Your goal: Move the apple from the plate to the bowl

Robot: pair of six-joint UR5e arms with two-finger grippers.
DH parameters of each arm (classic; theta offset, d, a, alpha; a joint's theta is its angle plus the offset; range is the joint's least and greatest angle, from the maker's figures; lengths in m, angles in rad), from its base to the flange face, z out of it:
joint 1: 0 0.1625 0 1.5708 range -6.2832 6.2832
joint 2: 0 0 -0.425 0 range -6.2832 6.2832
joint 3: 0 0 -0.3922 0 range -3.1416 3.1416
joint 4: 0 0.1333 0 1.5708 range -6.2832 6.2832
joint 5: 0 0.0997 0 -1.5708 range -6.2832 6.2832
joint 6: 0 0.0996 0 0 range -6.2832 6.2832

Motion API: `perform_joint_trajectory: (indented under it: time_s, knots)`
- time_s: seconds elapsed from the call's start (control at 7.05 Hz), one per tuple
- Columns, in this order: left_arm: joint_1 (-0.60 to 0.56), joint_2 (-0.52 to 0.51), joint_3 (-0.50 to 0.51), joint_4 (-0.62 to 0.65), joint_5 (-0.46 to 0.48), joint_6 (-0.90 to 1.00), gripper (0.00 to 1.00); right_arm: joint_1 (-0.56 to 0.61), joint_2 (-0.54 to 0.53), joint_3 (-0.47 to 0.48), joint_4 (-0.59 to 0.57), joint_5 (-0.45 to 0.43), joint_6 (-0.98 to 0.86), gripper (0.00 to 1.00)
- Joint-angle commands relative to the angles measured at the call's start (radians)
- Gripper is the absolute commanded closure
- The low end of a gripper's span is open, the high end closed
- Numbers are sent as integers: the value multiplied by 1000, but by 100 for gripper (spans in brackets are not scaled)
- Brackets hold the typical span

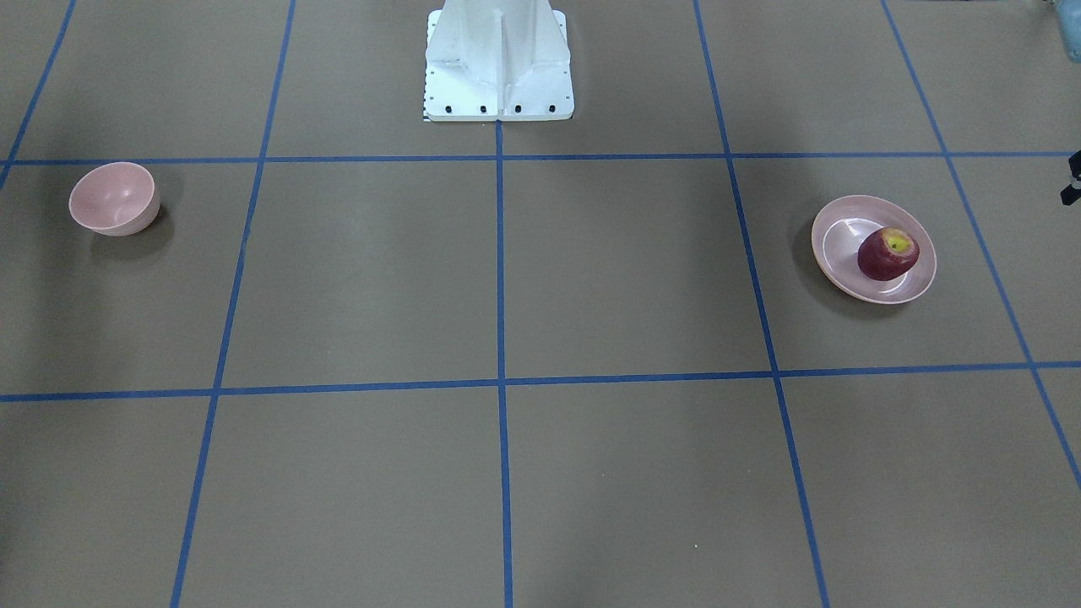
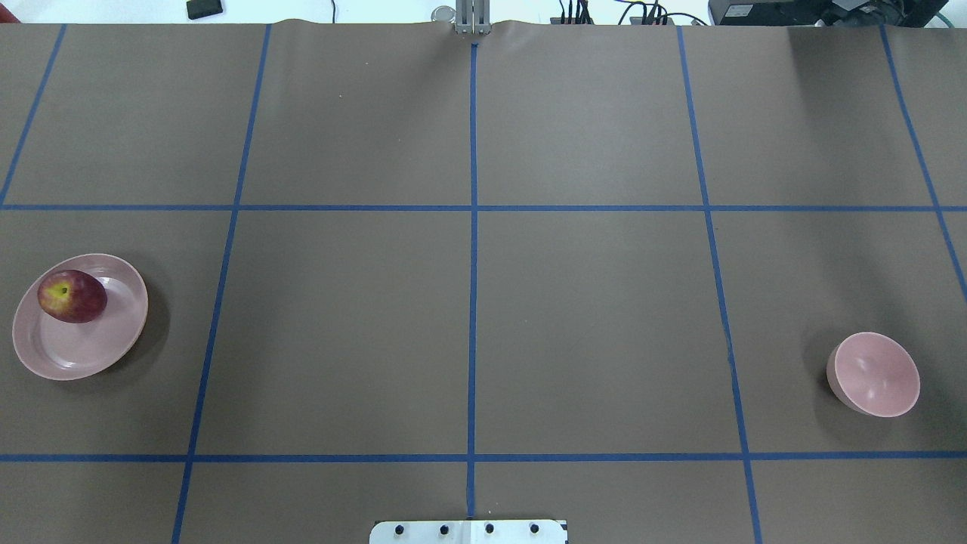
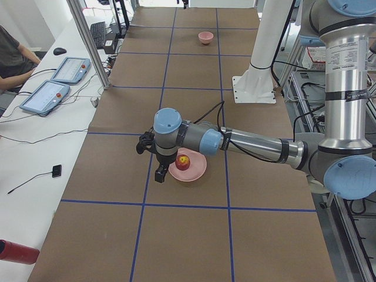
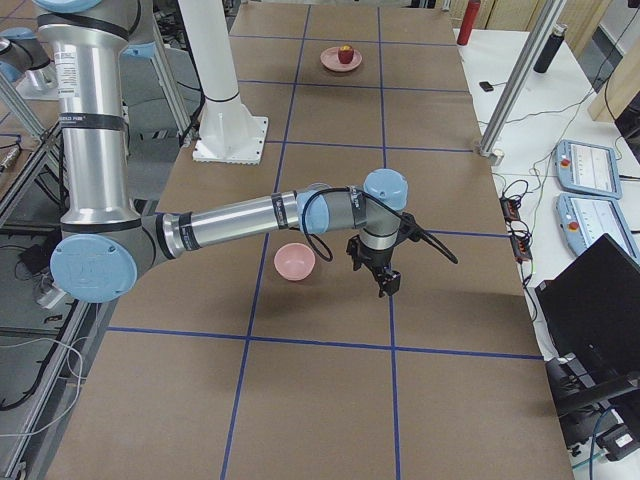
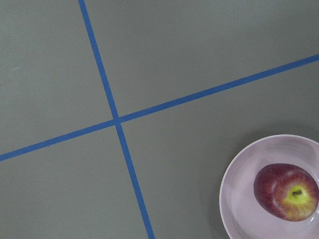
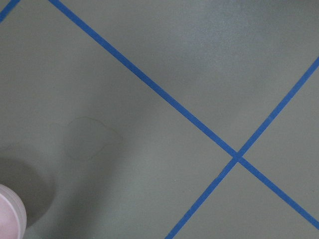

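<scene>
Our left arm [image 3: 252,144] reaches out low and nearly level from its base, the wrist bent so the left gripper [image 3: 160,171] points down at the table [image 2: 589,302]. In the left side view it appears just beside the plate [image 2: 68,351]. Its fingers are spread wide. Its wrist camera looks straight down, with the plate in the lower right corner.

Our right arm [image 4: 240,220] lies the same way, forearm level and the right gripper [image 4: 385,280] hanging downward near the bowl [image 2: 876,374]. Its fingers are spread wide too.

The apple [image 2: 72,296] rests on the plate at the table's left, off-centre toward the far left rim. Its stem dimple faces up, tilted a little to the left, and from overhead its longer axis runs left to right. The bowl stands upright at the table's right, mouth up, well apart from the plate, with 1 blue tape cross [image 6: 237,158] nearby.
</scene>
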Motion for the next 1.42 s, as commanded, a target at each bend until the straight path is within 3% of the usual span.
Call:
perform_joint_trajectory:
  time_s: [0.0,0.57,0.85,0.99,1.13,1.28]
  knots:
    - [0,-5,-6,0,0,0,2,0,-5,2,-1,18,10,0]
    - [-1,-5,-14,-2,-43,0,2,0,-5,3,1,18,25,0]
    - [-1,-12,-19,0,-38,-2,2,-9,-5,5,1,26,166,0]
    - [-1,-12,-29,0,-38,-2,2,-27,-7,8,4,71,249,0]
    - [-3,-8,-31,3,-38,-2,2,-69,-45,8,86,85,338,0]
    - [-3,-8,-29,12,-41,-15,2,-124,-119,6,305,81,524,0]
